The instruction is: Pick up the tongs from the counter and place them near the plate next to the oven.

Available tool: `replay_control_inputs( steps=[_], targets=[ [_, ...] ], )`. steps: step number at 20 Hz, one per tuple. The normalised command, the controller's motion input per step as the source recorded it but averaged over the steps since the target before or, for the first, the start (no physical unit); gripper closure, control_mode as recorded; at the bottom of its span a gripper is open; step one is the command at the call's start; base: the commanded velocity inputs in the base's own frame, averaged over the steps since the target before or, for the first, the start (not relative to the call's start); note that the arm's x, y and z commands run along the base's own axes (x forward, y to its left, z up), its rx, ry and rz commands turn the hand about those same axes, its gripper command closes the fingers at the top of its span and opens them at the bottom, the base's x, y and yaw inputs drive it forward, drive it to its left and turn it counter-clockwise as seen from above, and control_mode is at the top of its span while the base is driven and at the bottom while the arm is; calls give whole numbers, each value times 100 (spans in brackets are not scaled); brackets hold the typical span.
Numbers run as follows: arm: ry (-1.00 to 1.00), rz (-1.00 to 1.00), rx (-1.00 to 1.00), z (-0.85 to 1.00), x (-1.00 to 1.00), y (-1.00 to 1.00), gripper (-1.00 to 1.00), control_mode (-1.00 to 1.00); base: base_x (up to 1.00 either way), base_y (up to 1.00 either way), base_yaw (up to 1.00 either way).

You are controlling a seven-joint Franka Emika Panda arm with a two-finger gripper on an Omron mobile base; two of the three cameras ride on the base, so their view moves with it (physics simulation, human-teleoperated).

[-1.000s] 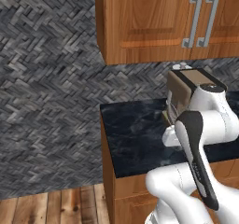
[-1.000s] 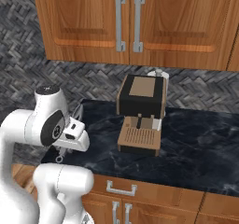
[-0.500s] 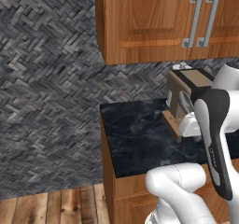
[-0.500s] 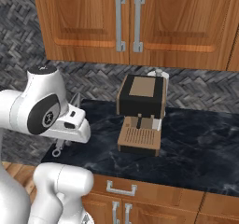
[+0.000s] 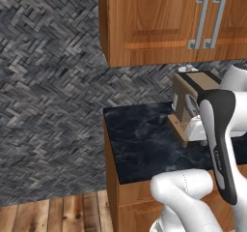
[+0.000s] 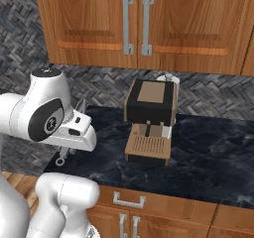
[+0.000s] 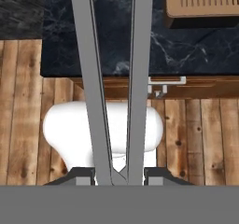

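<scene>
Silver tongs (image 7: pixel 93 78) are pinched tight in the robot's gripper (image 7: pixel 119 175), lifted in front of the black counter (image 6: pixel 208 152), to the left of the coffee machine (image 6: pixel 149 120), so next it must carry them toward the plate.

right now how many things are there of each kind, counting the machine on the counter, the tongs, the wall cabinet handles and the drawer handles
coffee machine: 1
tongs, held in the gripper: 1
wall cabinet handles: 2
drawer or door handles below the counter, the horizontal one and the two upright ones: 3
total: 7
</scene>
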Motion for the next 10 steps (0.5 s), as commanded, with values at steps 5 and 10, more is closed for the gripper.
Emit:
replay_control_inputs(
  steps=[5, 10],
  targets=[
    [0, 0, 0, 0, 0, 0, 100, 100, -39, -16, -5],
    [0, 0, 0, 0, 0, 0, 100, 100, -87, -42, -53]
  ],
)
